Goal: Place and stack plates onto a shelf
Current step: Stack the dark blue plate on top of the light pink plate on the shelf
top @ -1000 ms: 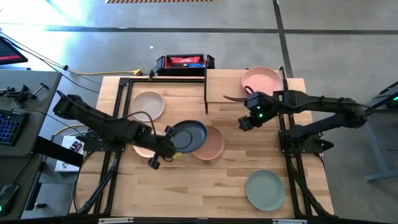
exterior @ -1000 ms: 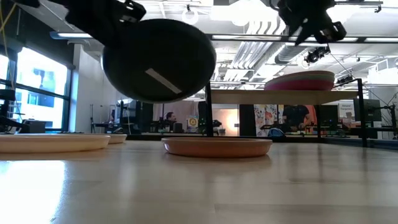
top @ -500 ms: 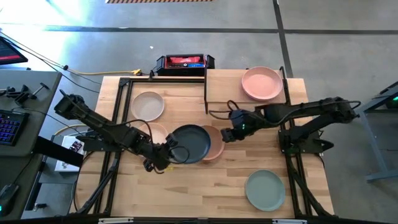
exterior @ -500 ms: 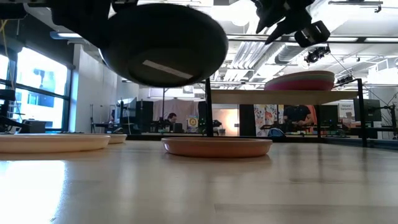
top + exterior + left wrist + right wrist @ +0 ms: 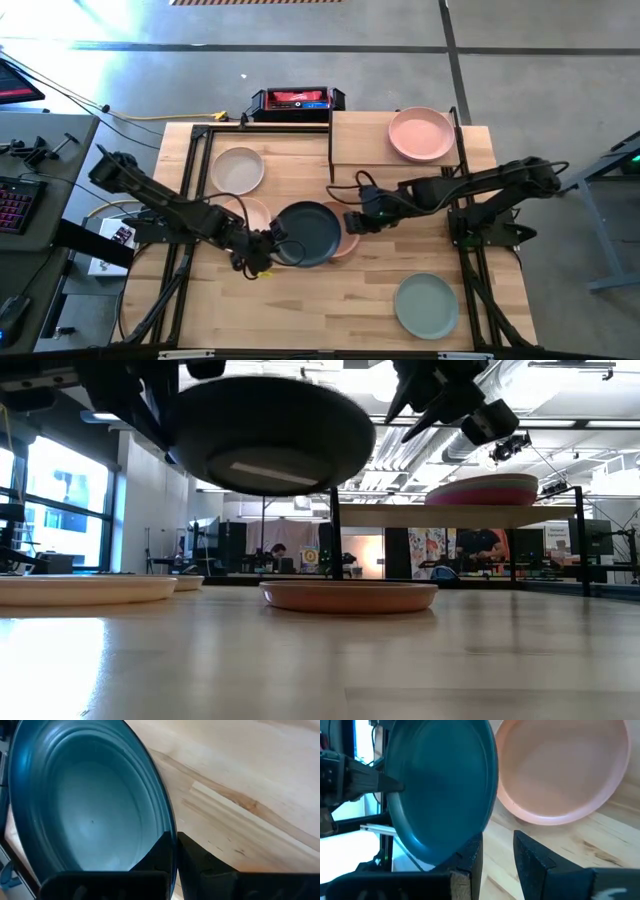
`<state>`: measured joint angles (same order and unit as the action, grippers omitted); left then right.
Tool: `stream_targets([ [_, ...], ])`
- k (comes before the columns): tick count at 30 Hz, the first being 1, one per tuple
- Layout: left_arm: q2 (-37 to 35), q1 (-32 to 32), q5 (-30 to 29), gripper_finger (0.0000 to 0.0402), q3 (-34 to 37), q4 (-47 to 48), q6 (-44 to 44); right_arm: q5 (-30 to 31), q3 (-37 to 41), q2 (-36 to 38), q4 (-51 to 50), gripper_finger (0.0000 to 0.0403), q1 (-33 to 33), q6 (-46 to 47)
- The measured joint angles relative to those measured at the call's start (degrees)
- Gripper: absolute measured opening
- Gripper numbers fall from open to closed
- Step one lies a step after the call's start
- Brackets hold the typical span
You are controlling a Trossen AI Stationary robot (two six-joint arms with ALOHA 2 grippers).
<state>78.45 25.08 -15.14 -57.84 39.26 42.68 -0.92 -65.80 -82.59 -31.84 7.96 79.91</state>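
The dark slate plate (image 5: pixel 308 233) hangs above the table's middle, over a peach plate (image 5: pixel 348 240) that lies on the wood. My left gripper (image 5: pixel 268 250) is shut on its rim on the side toward the table's left. My right gripper (image 5: pixel 351 222) stands open just off the plate's opposite rim (image 5: pixel 487 815); the rim is not between its fingers. On the shelf (image 5: pixel 365 145) at the far right sits a pink plate (image 5: pixel 421 134), topping a small stack (image 5: pixel 485 490). My left gripper pinches the slate plate's rim (image 5: pixel 171 827) between its two fingers, one finger (image 5: pixel 160 852) on the hollow upper face and the other (image 5: pixel 192 860) on the outer side. The fingers slant down from the table's left. The plate (image 5: pixel 270 430) hangs nearly level, clear of the table.
A cream plate (image 5: pixel 238 168) lies at the far left, another peach plate (image 5: pixel 252 212) under my left arm, and a pale green plate (image 5: pixel 426 305) near the front right. A red-and-black box (image 5: pixel 297 100) stands beyond the far edge. Black frame posts (image 5: pixel 331 140) edge the shelf.
My left gripper has rolled its wrist, bringing the slate plate from steeply tilted to nearly level, hollow side up. My right gripper has come down from beside the shelf toward the table's left, up to the plate's rim, and has stayed open.
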Motion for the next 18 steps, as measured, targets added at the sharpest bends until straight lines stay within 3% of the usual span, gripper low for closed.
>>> stream_targets([
  [11, 5.00, -0.03, -4.28, 0.0001, -0.02, -0.71, 0.04, 2.45, 0.00, -1.11, 0.21, 0.0087, -0.02, 1.30],
  [18, 5.34, -0.02, -7.12, 0.0001, -0.02, -5.82, 0.04, 4.61, 0.00, -1.11, -0.34, 0.0087, -0.10, 1.18],
])
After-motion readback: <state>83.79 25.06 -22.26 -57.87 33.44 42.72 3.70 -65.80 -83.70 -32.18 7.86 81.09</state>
